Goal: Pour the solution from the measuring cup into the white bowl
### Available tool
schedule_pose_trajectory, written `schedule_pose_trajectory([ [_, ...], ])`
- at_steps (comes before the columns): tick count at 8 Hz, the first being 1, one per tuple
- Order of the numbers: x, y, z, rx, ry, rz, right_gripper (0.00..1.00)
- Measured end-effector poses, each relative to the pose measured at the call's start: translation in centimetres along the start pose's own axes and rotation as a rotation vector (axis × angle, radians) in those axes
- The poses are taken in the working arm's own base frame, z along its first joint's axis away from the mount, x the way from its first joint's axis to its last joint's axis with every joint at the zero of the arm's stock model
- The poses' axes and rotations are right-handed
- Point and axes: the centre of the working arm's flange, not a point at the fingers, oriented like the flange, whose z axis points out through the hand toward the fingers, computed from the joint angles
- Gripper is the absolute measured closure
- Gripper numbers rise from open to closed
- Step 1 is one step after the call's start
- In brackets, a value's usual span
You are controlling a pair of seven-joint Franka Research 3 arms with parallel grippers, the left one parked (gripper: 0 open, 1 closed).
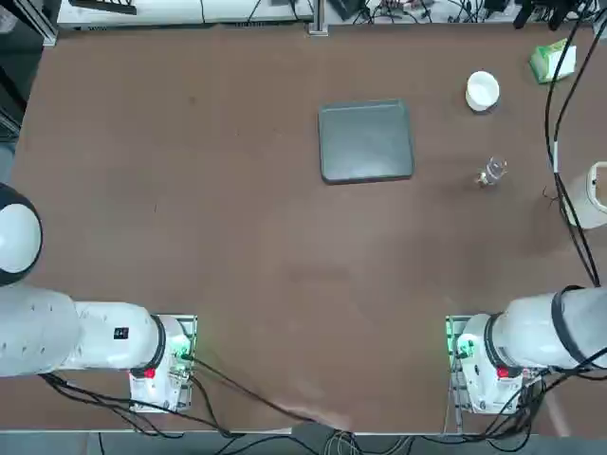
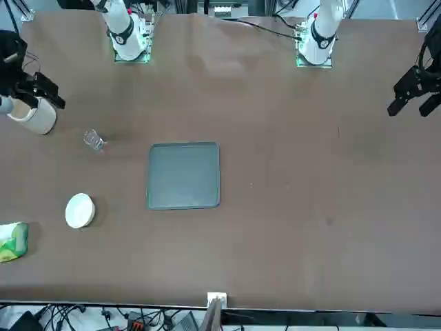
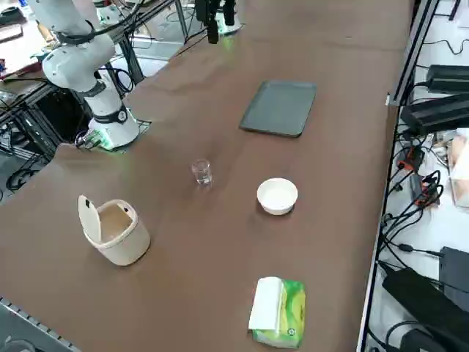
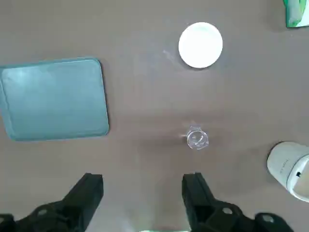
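While right gripper (image 4: pixel 142 193) hangs wide, measuring cup (image 4: pixel 197 138) stands upright.

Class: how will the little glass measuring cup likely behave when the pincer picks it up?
The measuring cup is clear glass, so probably rigid, smooth and slippery. It looks tiny beside the white bowl, so likely light and easily tipped. The open right pincer hangs above it.

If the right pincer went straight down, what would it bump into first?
Probably just bare table. The open right pincer points down at brown tabletop; the measuring cup sits slightly beyond, off its line.
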Motion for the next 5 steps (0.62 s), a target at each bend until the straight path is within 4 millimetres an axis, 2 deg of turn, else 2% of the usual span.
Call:
schedule_pose_trajectory([
  [5,0.08,-0.03,-0.05,-0.022,0.003,0.000,0.00],
])
